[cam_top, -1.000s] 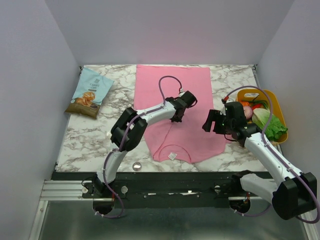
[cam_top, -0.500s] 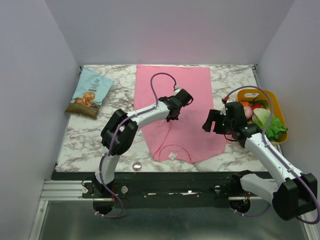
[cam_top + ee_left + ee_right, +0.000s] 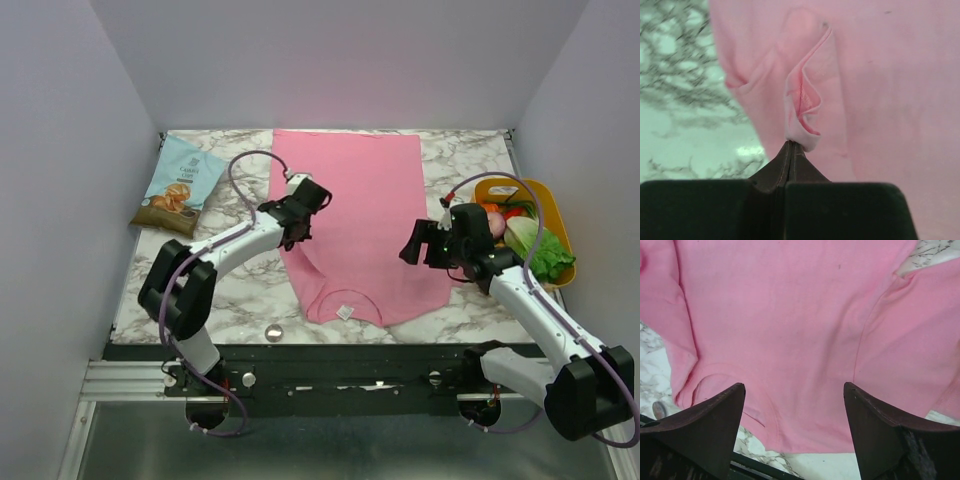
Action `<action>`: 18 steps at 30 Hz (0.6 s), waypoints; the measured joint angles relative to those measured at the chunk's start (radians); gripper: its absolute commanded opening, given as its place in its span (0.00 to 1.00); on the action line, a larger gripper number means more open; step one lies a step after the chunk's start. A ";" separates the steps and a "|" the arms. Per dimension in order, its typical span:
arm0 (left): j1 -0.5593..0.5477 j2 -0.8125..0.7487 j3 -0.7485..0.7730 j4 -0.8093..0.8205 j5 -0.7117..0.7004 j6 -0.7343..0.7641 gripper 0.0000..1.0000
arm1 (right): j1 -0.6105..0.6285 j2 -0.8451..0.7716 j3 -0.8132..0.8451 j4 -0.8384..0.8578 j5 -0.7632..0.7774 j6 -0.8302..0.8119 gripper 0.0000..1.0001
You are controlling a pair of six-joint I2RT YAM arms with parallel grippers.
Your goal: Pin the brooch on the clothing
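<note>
Left gripper [image 3: 791, 144] held 1 limp T-shirt [image 3: 890, 90] fold, shut; right gripper [image 3: 792, 410] gaped empty. Brooch [image 3: 273, 331] looked tiny, slippery: grip its rim.

The left arm bends at the elbow and stretches forward and inward. Its end effector [image 3: 790, 146] points down, jaws pressed together on a fold of the shirt [image 3: 885, 75]. The right arm angles forward and inward, its end effector [image 3: 795, 390] hanging with jaws spread wide, gripping nothing.
</note>
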 measured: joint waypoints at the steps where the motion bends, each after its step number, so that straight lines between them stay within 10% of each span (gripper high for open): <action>1: 0.017 -0.041 -0.044 -0.003 -0.002 -0.012 0.00 | 0.000 0.000 -0.003 0.005 -0.010 0.000 0.88; 18: 0.109 -0.655 -0.384 -0.262 -0.127 -0.286 0.02 | 0.000 0.029 -0.013 0.054 -0.115 -0.011 0.91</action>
